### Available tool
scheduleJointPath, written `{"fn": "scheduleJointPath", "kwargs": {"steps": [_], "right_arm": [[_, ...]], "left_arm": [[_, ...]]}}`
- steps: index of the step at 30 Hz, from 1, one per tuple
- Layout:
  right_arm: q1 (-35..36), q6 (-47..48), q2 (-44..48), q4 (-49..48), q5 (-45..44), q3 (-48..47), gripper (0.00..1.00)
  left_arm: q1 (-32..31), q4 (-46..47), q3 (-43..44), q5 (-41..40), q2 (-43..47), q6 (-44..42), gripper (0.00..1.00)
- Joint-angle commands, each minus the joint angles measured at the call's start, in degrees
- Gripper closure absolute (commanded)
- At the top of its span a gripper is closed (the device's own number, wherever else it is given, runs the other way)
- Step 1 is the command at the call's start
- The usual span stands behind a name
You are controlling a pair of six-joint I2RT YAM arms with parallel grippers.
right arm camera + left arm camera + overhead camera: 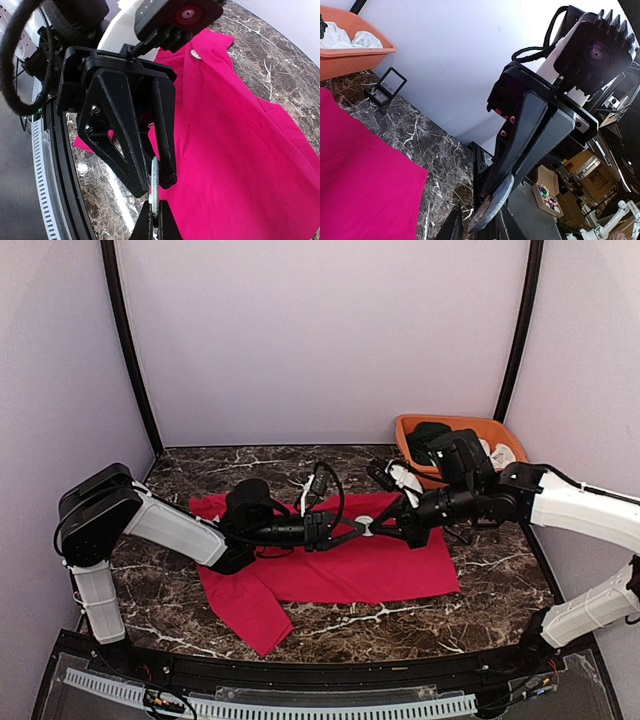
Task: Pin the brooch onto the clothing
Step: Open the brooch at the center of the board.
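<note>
The dark, white-veined marble table point(490, 605) carries a plain bright red short-sleeved T-shirt point(370, 570), spread across its middle with one sleeve toward the near edge. An orange plastic bin point(404, 440) sits at the far right corner, with a small black open frame point(385, 86) near it.

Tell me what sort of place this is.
Probably a robot lab test cell. Plain white backdrop walls enclose a dark marble-patterned tabletop with a bright red T-shirt spread on it. The left wrist view shows a cluttered workshop with brown cardboard boxes beyond.
</note>
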State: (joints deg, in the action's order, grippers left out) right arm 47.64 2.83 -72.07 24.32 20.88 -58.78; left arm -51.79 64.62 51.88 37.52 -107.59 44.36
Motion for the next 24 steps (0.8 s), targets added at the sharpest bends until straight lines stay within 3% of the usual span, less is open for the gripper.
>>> {"fn": "scheduleJointPath", "kwargs": {"steps": [1,5,10,13,17,24], "right_arm": [[0.4,0.8,1.3,-0.3,-1.5,0.7,1.0],[0.6,1.2,1.8,-0.2,-2.0,1.1,1.0],[1.6,1.1,1.5,-0.2,-4.6,1.3,1.0],[2.8,0.7,0.3,-0.2,-5.3,0.7,1.0],[3.0,0.2,-0.9,-0.4,-6.9,1.0,1.0],[1.8,0.1,0.8,-0.3,-6.6,3.1,1.0]], "left_arm": [[-0.7,0.6,1.6,1.4,-0.5,0.3,0.82],[-0.8,1.3,1.7,1.6,-1.1,0.8,0.96],[-1.0,-5.2,3.5,0.2,-1.5,-0.4,0.99],[-1.4,-9.7,4.0,-2.5,-1.0,-2.2,0.83],[-1.5,-6.5,3.7,-1.7,-0.7,-1.2,0.65],[-1.2,3.4,-3.8,-1.1,3.5,0.9,0.49]]}}
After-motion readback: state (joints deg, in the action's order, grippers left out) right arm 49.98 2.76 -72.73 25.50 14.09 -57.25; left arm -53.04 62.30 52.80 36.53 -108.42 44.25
